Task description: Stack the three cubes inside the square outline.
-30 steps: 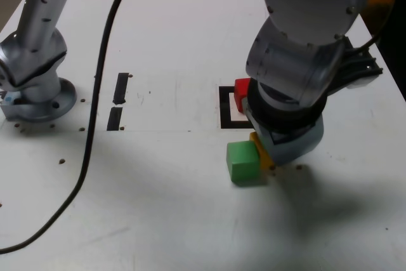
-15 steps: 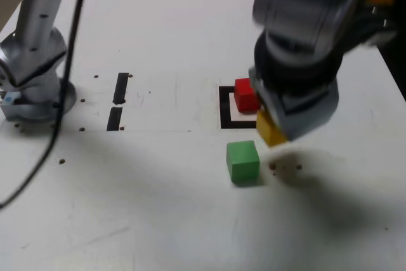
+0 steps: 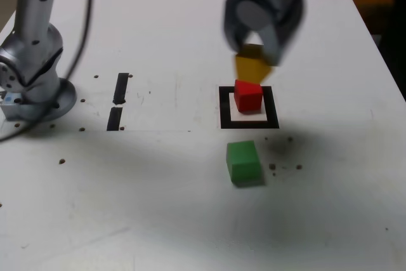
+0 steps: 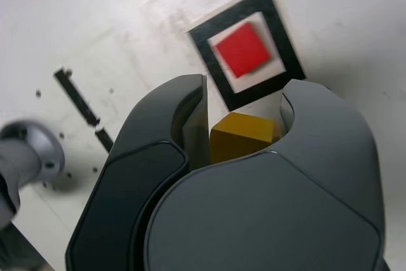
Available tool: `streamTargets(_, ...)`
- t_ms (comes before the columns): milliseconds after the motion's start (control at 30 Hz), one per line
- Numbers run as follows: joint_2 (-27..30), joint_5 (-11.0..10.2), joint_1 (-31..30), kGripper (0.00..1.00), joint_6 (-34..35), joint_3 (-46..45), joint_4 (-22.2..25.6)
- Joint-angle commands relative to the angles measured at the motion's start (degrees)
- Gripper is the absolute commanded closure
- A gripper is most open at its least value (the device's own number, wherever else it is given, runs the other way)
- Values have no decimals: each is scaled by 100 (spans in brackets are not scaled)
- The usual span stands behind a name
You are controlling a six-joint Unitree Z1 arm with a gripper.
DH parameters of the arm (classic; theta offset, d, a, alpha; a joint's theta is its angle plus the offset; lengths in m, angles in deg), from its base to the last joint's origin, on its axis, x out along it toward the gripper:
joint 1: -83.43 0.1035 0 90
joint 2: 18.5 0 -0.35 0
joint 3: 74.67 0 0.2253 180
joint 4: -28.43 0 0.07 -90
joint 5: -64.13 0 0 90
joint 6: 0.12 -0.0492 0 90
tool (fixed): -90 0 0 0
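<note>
Gripping tilted yel. cube (image 4: 238, 138) w/ tool (image 4: 246, 87); red cube (image 4: 243, 50) approx. parallel w/ outline (image 4: 286, 47).

One view looks steeply down on the desk (image 3: 165, 207); my wrist view looks closely past my end effector (image 4: 244, 128); both share the square outline (image 3: 225, 109).

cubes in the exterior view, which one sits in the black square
The red cube: it alone rests inside the outline; the green one lies outside, the yellow one is held up.
</note>
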Motion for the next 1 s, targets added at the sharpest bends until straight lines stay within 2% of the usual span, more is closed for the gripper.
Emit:
streamTargets(0,138,92,42,76,1686,-171,79)
streamTargets(67,93,177,152,76,2329,-418,77)
streamTargets(233,-127,88,352,76,2573,-526,77)
streamTargets(467,-450,-43,659,76,2629,-453,76)
streamTargets(767,-700,-115,693,76,2621,-363,69)
streamTargets(967,-874,-247,693,76,2601,-252,68)
